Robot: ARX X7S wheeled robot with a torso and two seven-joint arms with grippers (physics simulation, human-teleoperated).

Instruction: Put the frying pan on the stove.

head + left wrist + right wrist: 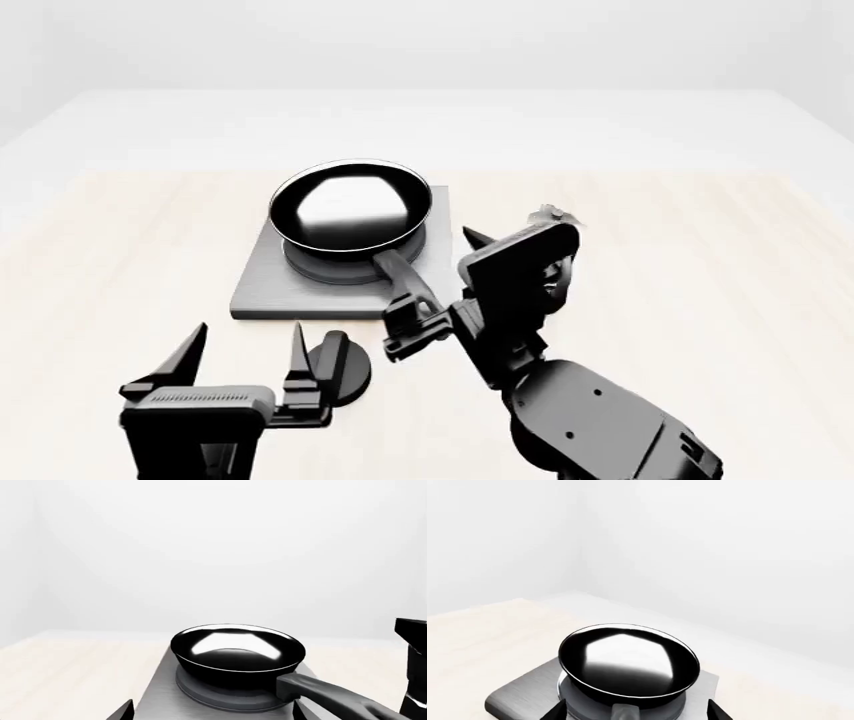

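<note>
Your frying pan sits on the stove, its glossy black bowl resting over the dark ringed burner and covering most of it. In the left wrist view the pan looks level on the raised rings, with the grey plate spreading out under it. The long handle runs from the bowl back toward you, out past the near edge of the plate.

Your right gripper is at the far end of that handle. In the head view its fingers sit on either side of the handle, but the wrist body covers the tips, so you can't tell whether they are pinching it or just beside it. The right wrist view shows the pan straight ahead with the root of the handle between two dark finger tips that stand well apart at the picture's edge, which suggests a spread jaw, though this is not certain.

Your left gripper hangs over the pale wooden table, nearer to you than the stove and apart from it. Its two pointed fingers are spread, with nothing between them. Just beside its right finger lies a small black round knob on the table.
</note>
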